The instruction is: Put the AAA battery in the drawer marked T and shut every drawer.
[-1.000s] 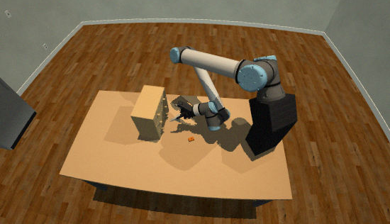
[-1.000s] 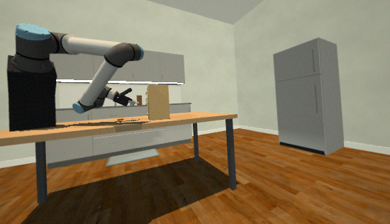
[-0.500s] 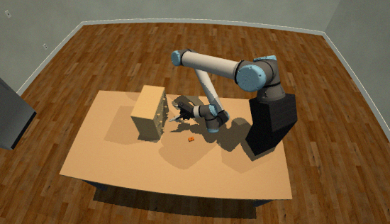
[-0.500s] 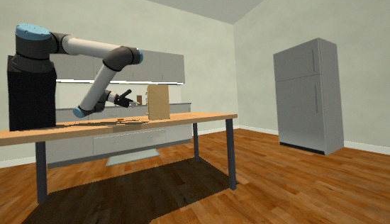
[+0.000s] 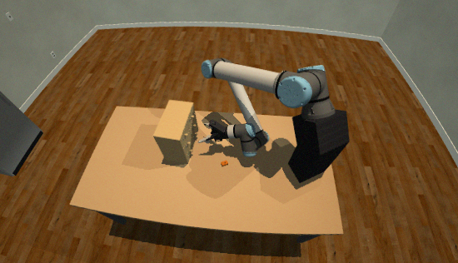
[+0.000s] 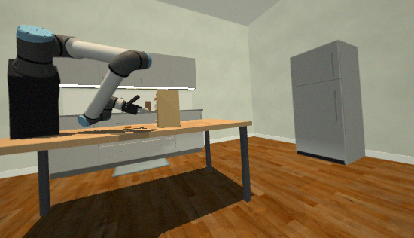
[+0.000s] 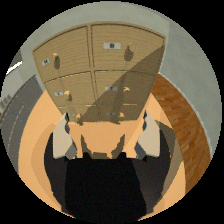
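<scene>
The wooden chest stands upright on the table, its drawer front facing my arm. In the wrist view the chest front shows several drawers with small labels and knobs, all shut; the letters are too small to read. My gripper is open and empty, level with the lower drawers, a short way in front of them and not touching. A small orange thing, seemingly the AAA battery, lies on the table behind and to the side of the gripper; the wrist view does not show it.
The black robot pedestal stands at the table's right end. A grey fridge stands on the floor far off. Kitchen counters line the back wall.
</scene>
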### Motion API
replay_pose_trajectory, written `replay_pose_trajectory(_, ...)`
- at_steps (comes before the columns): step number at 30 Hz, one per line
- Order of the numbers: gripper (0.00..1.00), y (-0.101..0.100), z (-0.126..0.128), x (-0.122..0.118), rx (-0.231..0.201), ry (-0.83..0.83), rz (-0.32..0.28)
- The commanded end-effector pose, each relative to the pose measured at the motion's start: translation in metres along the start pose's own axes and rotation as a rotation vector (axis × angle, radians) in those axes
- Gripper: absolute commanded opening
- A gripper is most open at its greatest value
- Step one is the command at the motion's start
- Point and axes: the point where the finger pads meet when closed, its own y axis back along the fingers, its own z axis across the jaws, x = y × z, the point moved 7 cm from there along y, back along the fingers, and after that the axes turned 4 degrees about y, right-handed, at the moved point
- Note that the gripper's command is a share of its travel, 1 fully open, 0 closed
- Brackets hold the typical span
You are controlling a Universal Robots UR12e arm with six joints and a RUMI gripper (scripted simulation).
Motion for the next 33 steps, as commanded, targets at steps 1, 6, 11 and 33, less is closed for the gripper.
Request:
replay_pose_trajectory(1,1.0,0.0001,0.0008,-0.001,-0.001,0.0,0.001)
replay_pose_trajectory(6,1.0,0.0,0.0008,-0.0009,-0.001,0.0,0.001)
replay_pose_trajectory(11,1.0,-0.0005,0.0008,-0.0021,-0.002,0.0,0.001)
replay_pose_trajectory(33,1.0,-0.0023,0.0004,-0.0076,-0.001,0.0,0.001)
